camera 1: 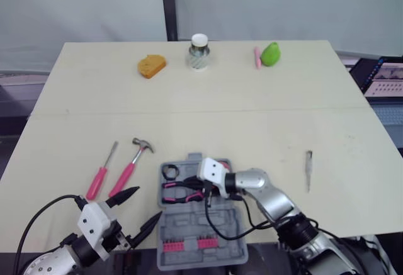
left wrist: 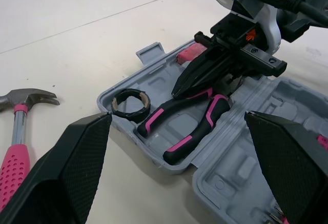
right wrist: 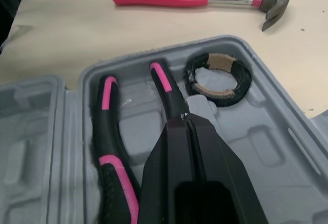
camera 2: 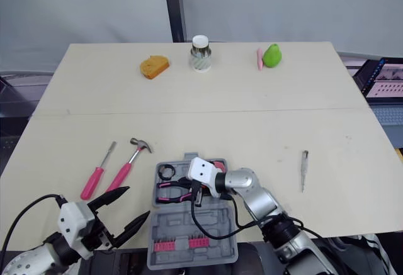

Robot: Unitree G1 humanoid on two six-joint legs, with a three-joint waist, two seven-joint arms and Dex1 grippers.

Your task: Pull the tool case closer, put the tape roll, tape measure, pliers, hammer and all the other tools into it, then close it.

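Observation:
The grey tool case point(camera 1: 217, 224) lies open at the table's front edge. In its tray sit a black tape roll point(right wrist: 219, 79) and pink-and-black pliers point(right wrist: 110, 147). My right gripper point(right wrist: 185, 119) hovers just over the pliers with its fingers shut and nothing between them. Behind its wrist a pink thing point(left wrist: 188, 53) rests in the tray, partly hidden. Left of the case lie a pink-handled hammer point(camera 1: 131, 164) and a pink-handled screwdriver point(camera 1: 100, 175). My left gripper point(camera 1: 140, 209) hangs wide open at the case's left front corner. A slim screwdriver point(camera 1: 308, 169) lies far right.
Along the table's back stand an orange piece point(camera 1: 151, 66), a white-lidded jar point(camera 1: 199, 53), a pink stick point(camera 1: 257, 56) and a green pear point(camera 1: 271, 53). A row of pink bits point(camera 1: 189, 245) sits in the case lid. A laptop point(camera 1: 385, 77) sits off the right edge.

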